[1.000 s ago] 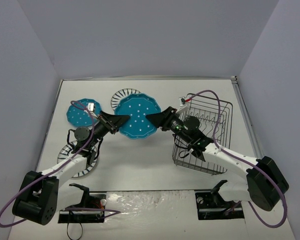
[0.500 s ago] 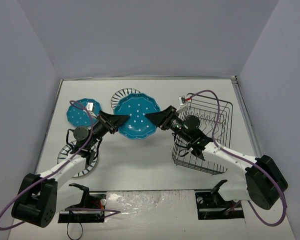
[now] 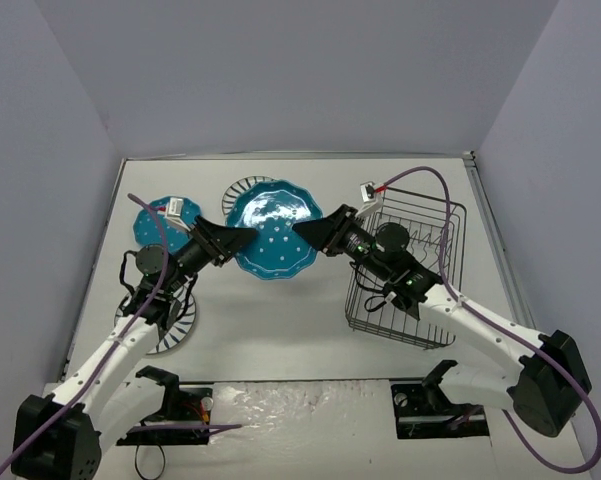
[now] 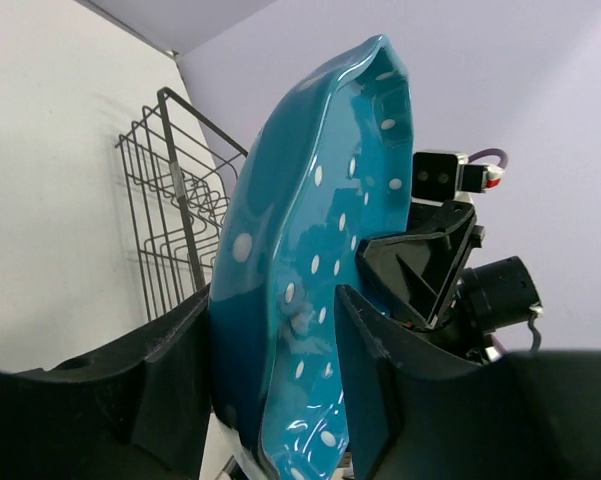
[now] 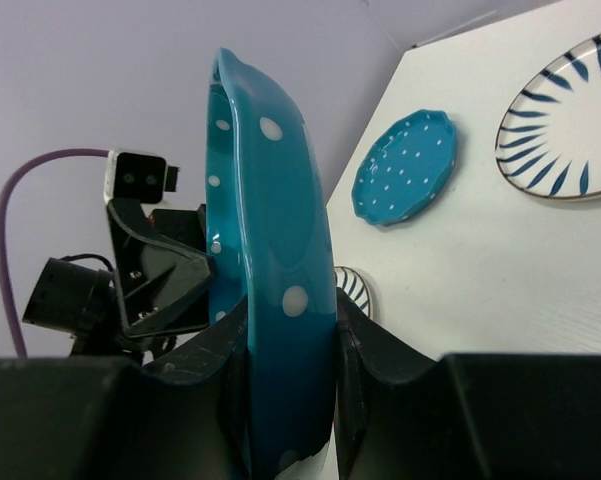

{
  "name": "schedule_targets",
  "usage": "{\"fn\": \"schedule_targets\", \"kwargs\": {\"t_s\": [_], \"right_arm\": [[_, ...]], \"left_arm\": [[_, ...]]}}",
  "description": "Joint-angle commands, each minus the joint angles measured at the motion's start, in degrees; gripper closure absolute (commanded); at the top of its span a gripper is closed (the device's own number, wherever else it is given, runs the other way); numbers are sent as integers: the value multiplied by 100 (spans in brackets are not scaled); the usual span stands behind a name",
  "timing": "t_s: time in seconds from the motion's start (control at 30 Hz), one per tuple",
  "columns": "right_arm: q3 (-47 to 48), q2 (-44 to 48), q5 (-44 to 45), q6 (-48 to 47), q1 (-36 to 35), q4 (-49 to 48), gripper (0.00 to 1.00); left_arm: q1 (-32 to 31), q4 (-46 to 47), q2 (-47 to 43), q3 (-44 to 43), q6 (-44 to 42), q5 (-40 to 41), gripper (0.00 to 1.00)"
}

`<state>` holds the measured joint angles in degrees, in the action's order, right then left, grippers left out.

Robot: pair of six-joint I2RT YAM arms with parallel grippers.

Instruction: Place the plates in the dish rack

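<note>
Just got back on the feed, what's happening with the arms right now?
Both arms meet above the table at one teal dotted plate, held on edge. The right gripper is clamped on its rim. The left gripper straddles the opposite rim, but whether it is squeezing is unclear. The other teal plate and two striped plates lie flat, and none shows in the dish rack.
</note>
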<state>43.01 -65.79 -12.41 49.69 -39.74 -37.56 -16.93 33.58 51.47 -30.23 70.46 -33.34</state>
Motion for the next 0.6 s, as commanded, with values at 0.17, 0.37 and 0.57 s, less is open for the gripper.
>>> {"fn": "schedule_targets", "kwargs": {"t_s": [0.17,0.37,0.57], "right_arm": [[593,525,706,-719,91,385,100],[673,655,810,-803,98,564,100],[726,700,872,-856,98,662,100]], "left_arm": [[5,-583,-192,-816,-925,173,29],[5,-791,-241,-949,-1078,248,23],[5,-862,-215,-1046,-1105,249,23]]}}
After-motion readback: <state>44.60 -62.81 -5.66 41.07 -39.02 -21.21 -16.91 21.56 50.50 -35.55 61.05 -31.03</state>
